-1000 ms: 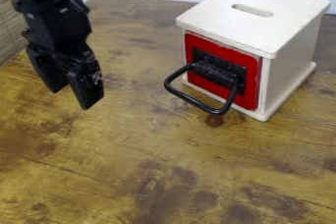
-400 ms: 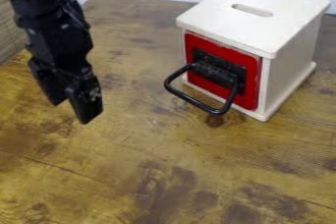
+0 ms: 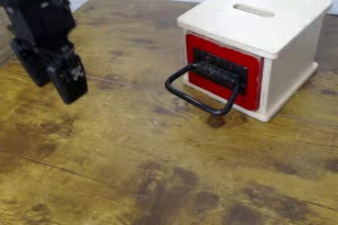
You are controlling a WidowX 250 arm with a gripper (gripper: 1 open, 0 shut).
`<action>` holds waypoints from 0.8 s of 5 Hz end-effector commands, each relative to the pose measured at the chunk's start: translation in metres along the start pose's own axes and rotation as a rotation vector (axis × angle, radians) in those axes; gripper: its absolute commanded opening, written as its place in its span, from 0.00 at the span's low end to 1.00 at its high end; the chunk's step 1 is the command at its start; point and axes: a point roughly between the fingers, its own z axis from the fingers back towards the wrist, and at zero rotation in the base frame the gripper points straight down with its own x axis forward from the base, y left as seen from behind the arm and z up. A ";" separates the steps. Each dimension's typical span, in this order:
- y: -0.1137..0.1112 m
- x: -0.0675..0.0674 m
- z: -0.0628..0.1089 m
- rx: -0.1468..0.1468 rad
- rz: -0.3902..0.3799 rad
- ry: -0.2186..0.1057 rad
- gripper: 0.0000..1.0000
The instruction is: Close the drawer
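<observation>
The drawer [image 3: 222,68] has a red front with a black panel and sits in a pale wooden cube box [image 3: 258,20] with a slot in its top, at the right of the wooden table. Its black wire loop handle [image 3: 201,92] hangs out toward the left, above the tabletop. My black gripper [image 3: 55,83] hovers at the far left, pointing down, well apart from the handle. It is open with nothing between its fingers. How far the drawer stands out from the box is hard to tell from this angle.
The worn wooden tabletop [image 3: 158,170] stretches across the front and between gripper and box. The table's back edge meets a pale wall behind the box.
My gripper has drifted left and slightly up in the picture, farther from the handle. The drawer and box have not moved.
</observation>
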 end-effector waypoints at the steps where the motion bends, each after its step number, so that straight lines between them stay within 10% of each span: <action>1: 0.009 -0.010 0.005 0.016 -0.006 -0.060 1.00; 3: 0.000 -0.023 0.008 0.018 -0.027 -0.056 1.00; 4: -0.005 -0.009 0.013 0.020 -0.040 -0.059 1.00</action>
